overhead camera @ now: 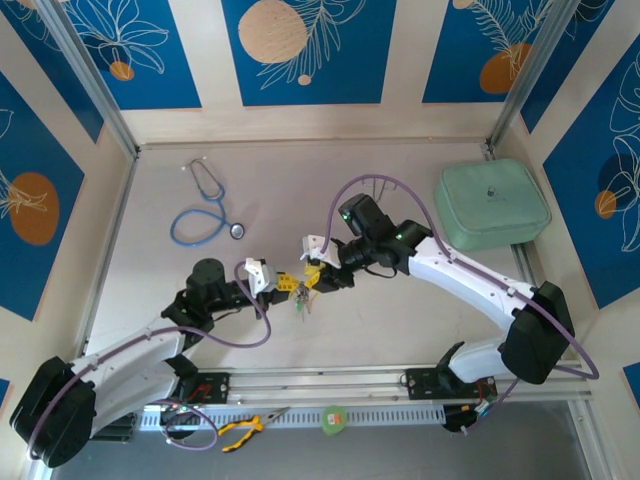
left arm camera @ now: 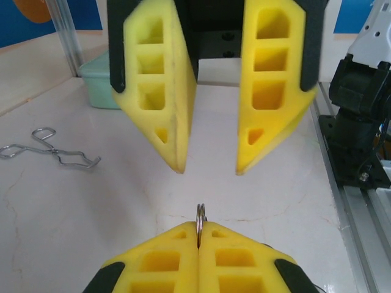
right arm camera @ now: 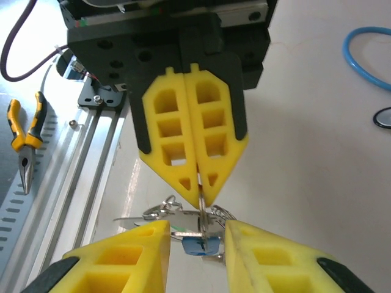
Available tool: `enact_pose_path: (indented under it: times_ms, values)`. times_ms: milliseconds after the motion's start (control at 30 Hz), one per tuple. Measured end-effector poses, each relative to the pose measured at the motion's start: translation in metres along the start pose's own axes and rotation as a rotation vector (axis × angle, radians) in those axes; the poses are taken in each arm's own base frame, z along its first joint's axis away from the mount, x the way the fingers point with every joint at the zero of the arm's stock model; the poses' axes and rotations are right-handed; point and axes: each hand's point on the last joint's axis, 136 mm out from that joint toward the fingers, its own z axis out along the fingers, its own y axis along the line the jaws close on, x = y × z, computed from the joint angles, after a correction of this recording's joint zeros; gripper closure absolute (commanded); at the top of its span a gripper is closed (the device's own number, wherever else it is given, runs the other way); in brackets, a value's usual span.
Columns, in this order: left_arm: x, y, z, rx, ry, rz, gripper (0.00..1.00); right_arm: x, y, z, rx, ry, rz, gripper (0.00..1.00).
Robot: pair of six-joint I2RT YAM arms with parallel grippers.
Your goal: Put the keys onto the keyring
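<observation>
- Left claw [right arm camera: 200, 196] pinched tight on the keyring [left arm camera: 200, 213], held over mid-surface [overhead camera: 380, 335]; open room all round.
- Right claw [left arm camera: 211, 171] parted, tips flanking the blue-headed key [right arm camera: 197, 246] hanging at the ring; contact unclear.
- Stethoscope [overhead camera: 205, 215] far left and green case [overhead camera: 492, 205] far right, both well apart.
- Left wrist view adds forceps [left arm camera: 52, 151]; right wrist view adds pliers [right arm camera: 24, 137] by the near rail.
</observation>
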Motion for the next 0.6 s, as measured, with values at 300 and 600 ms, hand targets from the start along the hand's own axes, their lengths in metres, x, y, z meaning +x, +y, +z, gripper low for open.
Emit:
enact_pose_path:
  times_ms: [300,600]
  values:
    - [-0.008,0.001,-0.001,-0.007,-0.055,-0.016,1.0,0.006,-0.007,0.013,-0.014,0.006,0.017,0.77]
    - [-0.012,0.001,-0.004,-0.022,-0.066,-0.018,0.8,0.004,-0.005,0.015,-0.036,-0.014,0.014,1.0]
